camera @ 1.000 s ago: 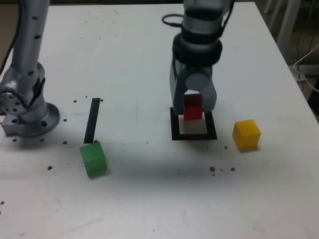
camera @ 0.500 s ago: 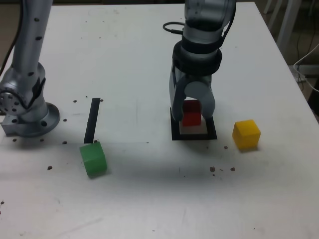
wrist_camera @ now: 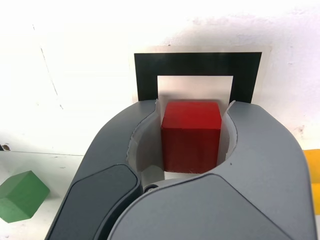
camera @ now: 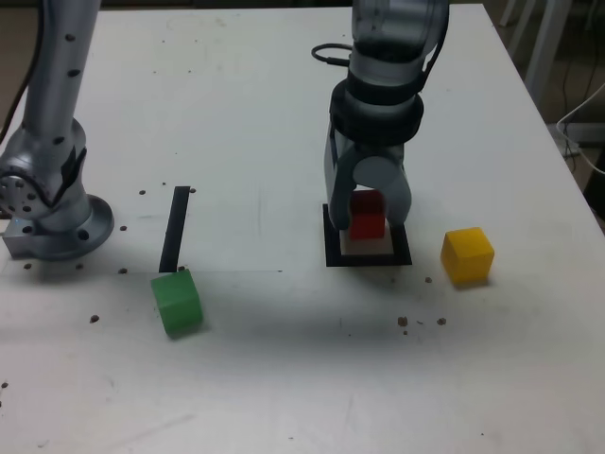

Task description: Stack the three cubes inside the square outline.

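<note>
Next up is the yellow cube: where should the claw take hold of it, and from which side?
Come from straight above and close on two opposite flat side faces of the yellow cube. It sits flat on the table, standing clear of the square outline, narrower than the claw.

A robotics lab or test bench, by the look of it. A plain white table (camera: 236, 113) carries a taped black square outline (camera: 333, 248) and, to the exterior view's left of that outline, a straight black strip (camera: 176, 227). Further left of the outline stands the bolted metal base (camera: 52, 222) of a robot arm. Beyond the table's far right corner, loose cables (camera: 581, 123) trail over a bare floor.
</note>
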You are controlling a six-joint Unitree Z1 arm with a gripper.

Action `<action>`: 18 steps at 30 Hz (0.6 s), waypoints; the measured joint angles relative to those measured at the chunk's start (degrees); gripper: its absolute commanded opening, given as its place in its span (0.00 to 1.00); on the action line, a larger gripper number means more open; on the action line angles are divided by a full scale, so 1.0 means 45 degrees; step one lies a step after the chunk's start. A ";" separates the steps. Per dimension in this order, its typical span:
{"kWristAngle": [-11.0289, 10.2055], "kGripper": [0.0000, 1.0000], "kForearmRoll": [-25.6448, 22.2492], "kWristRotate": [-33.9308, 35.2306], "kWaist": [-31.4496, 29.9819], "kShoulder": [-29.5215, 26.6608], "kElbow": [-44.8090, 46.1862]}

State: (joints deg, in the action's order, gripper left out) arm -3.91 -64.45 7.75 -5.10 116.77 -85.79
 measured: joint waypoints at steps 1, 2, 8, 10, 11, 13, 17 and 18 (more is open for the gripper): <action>0.0001 0.41 0.0019 0.0000 0.0000 0.0002 0.0008; 0.0008 0.41 0.0027 0.0000 0.0000 0.0002 0.0012; 0.0145 0.42 0.0100 0.0000 0.0000 0.0002 0.0186; 0.0149 0.42 0.0147 0.0000 0.0000 0.0002 0.0249; 0.0149 0.42 0.0152 0.0000 0.0000 0.0004 0.0250; 0.0131 0.44 0.0169 0.0000 0.0000 0.0021 0.0268; 0.0071 0.53 0.0170 0.0000 0.0000 0.0057 0.0276; 0.0056 0.55 0.0170 0.0000 0.0000 0.0058 0.0276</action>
State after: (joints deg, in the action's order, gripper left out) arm -3.66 -63.68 7.75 -5.10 117.03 -84.55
